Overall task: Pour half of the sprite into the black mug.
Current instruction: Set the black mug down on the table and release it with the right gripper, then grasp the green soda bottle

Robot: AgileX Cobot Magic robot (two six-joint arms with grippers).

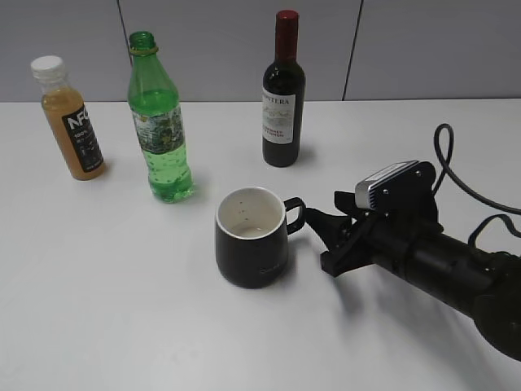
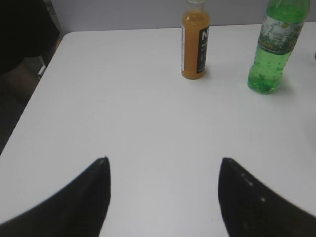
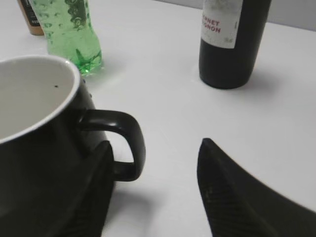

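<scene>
The sprite [image 1: 163, 138] is a tall green bottle standing upright at the back left, with no cap on its neck; it also shows in the left wrist view [image 2: 271, 49] and the right wrist view [image 3: 69, 34]. The black mug [image 1: 252, 244] stands upright in the middle, white inside, its handle [image 1: 295, 216] pointing right. My right gripper [image 1: 320, 240] lies low at that handle, open. In the right wrist view the mug [image 3: 34, 163] fills the left, and the handle [image 3: 131, 143] sits between the fingers of the right gripper [image 3: 155, 142], close to the left one. My left gripper [image 2: 164, 159] is open over bare table.
An orange juice bottle [image 1: 73, 122] stands left of the sprite, and a dark wine bottle [image 1: 283, 94] stands behind the mug. The white table's left edge [image 2: 29, 98] shows in the left wrist view. A black cable [image 1: 448, 163] loops behind the right arm.
</scene>
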